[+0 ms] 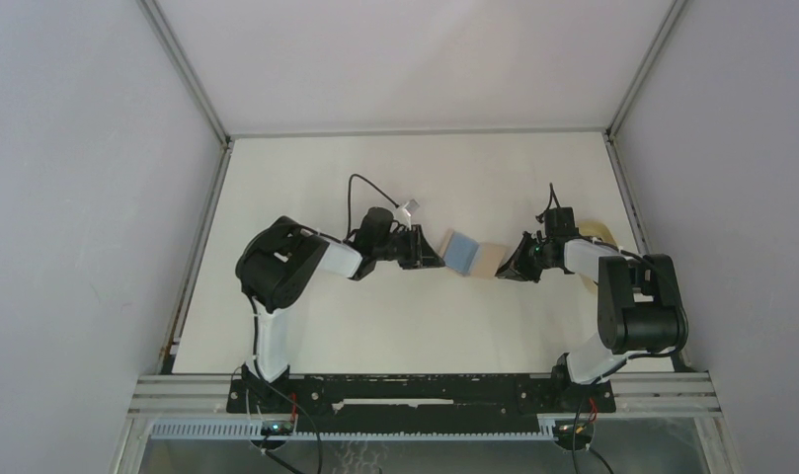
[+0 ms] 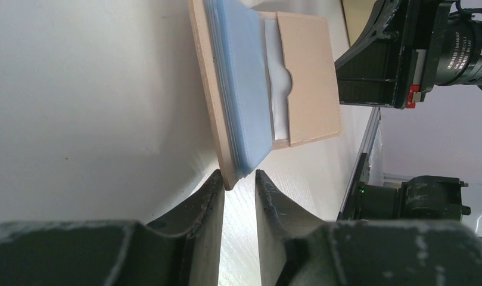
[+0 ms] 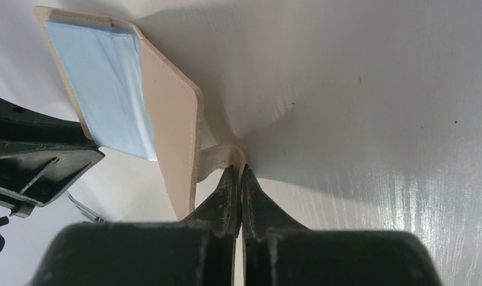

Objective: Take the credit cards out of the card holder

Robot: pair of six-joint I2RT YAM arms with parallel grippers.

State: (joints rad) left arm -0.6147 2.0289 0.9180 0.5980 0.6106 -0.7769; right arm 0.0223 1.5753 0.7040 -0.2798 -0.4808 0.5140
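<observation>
Lying open on the white table [image 1: 375, 168] between the two arms, the card holder [image 1: 491, 260] has its tan pocket half toward the right arm. The half toward the left arm is covered by a stack of light blue card [image 1: 461, 249] sleeves. The right gripper [image 3: 238, 174] is clamped tight on a thin tan tab at the holder's edge. That side looks tilted up, with a shadow under it. The left gripper [image 2: 238, 180] has its fingers a little apart, not clenched. The holder's near corner and the blue sleeves' edge sit right at the fingertips, and I cannot tell whether they touch. In the left wrist view, something white shows in the notch of the pocket. A tan tray [image 1: 602, 230] sits just behind the right arm's wrist, near the table's right edge.
</observation>
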